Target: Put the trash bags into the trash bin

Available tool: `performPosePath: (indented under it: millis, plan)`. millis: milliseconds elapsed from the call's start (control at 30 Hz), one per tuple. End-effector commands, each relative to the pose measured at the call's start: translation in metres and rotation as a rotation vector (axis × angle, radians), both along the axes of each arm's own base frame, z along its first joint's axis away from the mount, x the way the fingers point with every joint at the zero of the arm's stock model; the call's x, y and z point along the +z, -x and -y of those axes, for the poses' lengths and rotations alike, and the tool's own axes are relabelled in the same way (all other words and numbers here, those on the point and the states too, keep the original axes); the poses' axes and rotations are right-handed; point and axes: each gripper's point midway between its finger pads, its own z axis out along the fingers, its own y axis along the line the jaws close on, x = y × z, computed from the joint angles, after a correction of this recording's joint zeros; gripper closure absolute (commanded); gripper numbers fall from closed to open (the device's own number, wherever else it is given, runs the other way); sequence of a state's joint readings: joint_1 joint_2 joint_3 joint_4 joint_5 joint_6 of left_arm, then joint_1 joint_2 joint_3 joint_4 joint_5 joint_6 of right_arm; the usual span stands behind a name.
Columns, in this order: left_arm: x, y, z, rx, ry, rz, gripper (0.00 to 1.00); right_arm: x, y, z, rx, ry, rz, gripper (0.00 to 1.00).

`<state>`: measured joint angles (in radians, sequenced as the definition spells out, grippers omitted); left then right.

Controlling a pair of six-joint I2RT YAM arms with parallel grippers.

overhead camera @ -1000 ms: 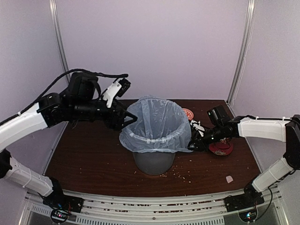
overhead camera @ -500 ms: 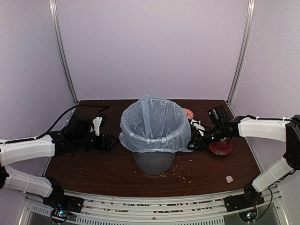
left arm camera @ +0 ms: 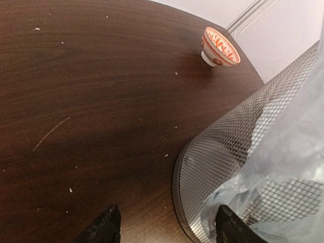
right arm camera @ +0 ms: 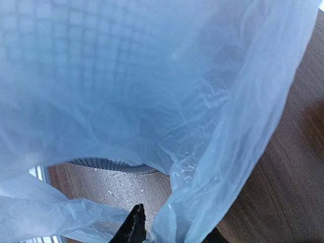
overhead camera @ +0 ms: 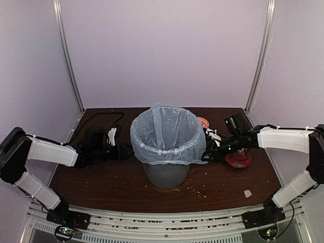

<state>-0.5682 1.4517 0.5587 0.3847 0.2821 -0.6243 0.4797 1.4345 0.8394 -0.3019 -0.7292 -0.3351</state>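
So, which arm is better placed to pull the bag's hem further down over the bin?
Probably right. The right gripper is at the hanging hem of the trash bag, plastic at its fingertips. The left gripper stands open, low beside the trash bin, holding nothing.

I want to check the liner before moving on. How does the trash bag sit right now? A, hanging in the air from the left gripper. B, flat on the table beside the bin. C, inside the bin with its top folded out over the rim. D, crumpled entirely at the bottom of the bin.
C: the top view shows the trash bag lining the trash bin, with its upper edge draped outward over the rim.
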Motion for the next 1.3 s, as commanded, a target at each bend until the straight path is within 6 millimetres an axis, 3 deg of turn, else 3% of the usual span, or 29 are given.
performPosePath:
  millis: [0,267,467,667,933,1267]
  plan:
    - [-0.003,-0.003,0.020,-0.079,0.084,-0.004,0.37,-0.008,-0.005,0.003,-0.014,0.019,0.005,0.68]
    - [-0.030,0.015,0.019,-0.119,0.090,-0.069,0.41,-0.034,-0.007,0.003,-0.025,0.061,-0.053,0.68]
    - [-0.037,0.028,0.017,-0.153,0.052,-0.129,0.41,-0.029,-0.006,0.002,-0.011,0.052,-0.046,0.68]
    - [-0.014,0.029,0.002,-0.116,-0.004,-0.061,0.31,-0.003,-0.007,0.005,-0.004,0.024,0.030,0.63]
    - [0.012,0.030,-0.022,-0.043,-0.093,0.006,0.23,0.033,-0.009,0.028,-0.020,-0.053,0.103,0.52]
    - [0.022,0.025,-0.039,0.050,-0.130,0.017,0.23,0.040,-0.015,0.054,-0.052,-0.075,0.097,0.50]
